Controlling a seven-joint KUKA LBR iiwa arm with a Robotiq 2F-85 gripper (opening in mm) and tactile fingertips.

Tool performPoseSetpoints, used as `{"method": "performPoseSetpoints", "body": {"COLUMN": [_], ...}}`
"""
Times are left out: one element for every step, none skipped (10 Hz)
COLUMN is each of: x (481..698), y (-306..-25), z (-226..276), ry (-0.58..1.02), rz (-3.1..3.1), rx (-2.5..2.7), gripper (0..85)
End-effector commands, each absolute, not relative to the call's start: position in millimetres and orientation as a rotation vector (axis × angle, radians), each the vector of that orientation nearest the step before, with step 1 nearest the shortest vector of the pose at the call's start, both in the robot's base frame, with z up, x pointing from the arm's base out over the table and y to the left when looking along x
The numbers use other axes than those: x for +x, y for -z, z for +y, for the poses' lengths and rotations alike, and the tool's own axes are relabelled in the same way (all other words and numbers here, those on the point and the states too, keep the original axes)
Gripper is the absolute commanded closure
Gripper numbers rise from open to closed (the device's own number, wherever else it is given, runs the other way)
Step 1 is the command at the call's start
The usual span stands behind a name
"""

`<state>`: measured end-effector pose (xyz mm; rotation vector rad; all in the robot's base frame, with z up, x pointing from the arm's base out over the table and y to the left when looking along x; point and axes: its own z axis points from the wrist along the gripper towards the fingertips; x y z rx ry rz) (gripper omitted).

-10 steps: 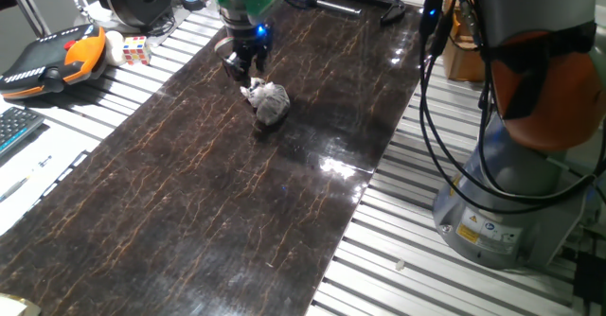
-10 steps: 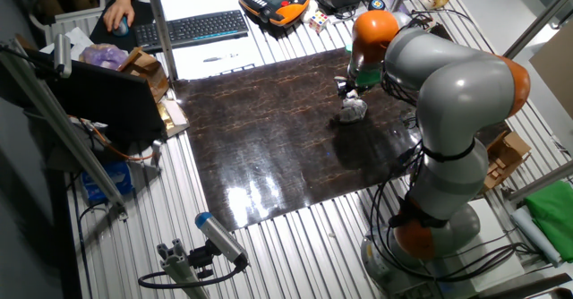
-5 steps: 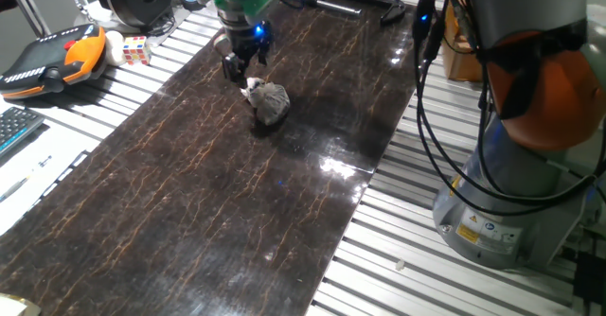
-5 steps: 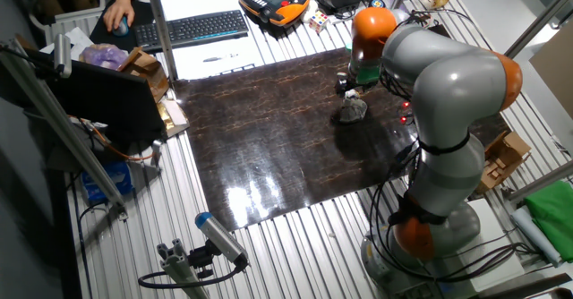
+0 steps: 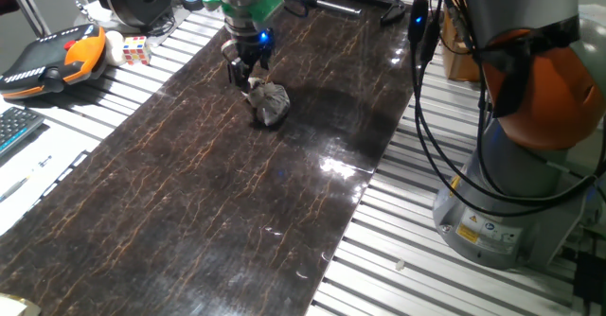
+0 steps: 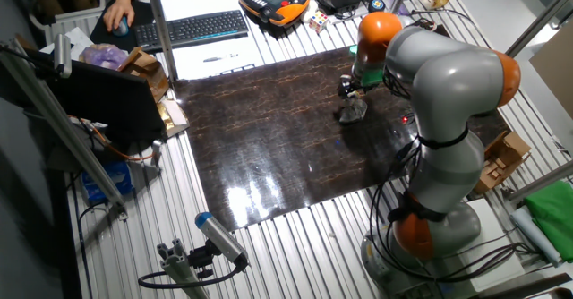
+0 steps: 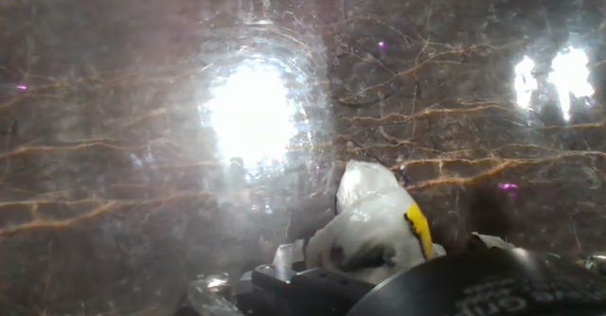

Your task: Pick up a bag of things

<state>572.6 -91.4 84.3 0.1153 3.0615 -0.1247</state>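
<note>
The bag of things (image 5: 270, 103) is a small crinkly clear bag with whitish lumps, on the far part of the dark marbled mat (image 5: 189, 202). My gripper (image 5: 248, 77) stands over its upper left corner, fingers open at the bag's top. The other fixed view shows the gripper (image 6: 348, 89) right above the bag (image 6: 353, 111). In the hand view the bag (image 7: 374, 231) fills the lower middle, white with a yellow patch, hard against the dark fingers (image 7: 294, 283). The bag's underside is on the mat.
A small multicoloured cube (image 5: 135, 49) and an orange teach pendant (image 5: 57, 59) lie on the slatted table left of the mat. A keyboard (image 6: 192, 29) lies nearer the front. The arm's grey base (image 5: 511, 193) and cables stand to the right. A black bar (image 5: 360, 2) lies at the mat's far end.
The gripper has shifted slightly right, come down and opened at the bag's top corner. The bag has turned and moved a little with it.
</note>
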Motion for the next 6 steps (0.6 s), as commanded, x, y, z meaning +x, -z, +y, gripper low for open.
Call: {"method": "performPoseSetpoints", "body": {"x": [573.6, 575.7, 576.4, 576.2, 575.7, 575.4], "y": [-80.4, -75.1, -71.7, -69.2, -66.9, -65.3], "z": [-91.9, -92.0, -91.1, -89.0, -86.6, -86.4], "ry": [0.124, 0.124, 0.123, 0.123, 0.123, 0.118], "rz": [3.058, 3.053, 3.052, 3.05, 3.049, 3.05], "rx": [0.114, 0.114, 0.118, 0.125, 0.132, 0.132], "gripper": [0.0, 0.0, 0.0, 0.0, 0.0, 0.0]}}
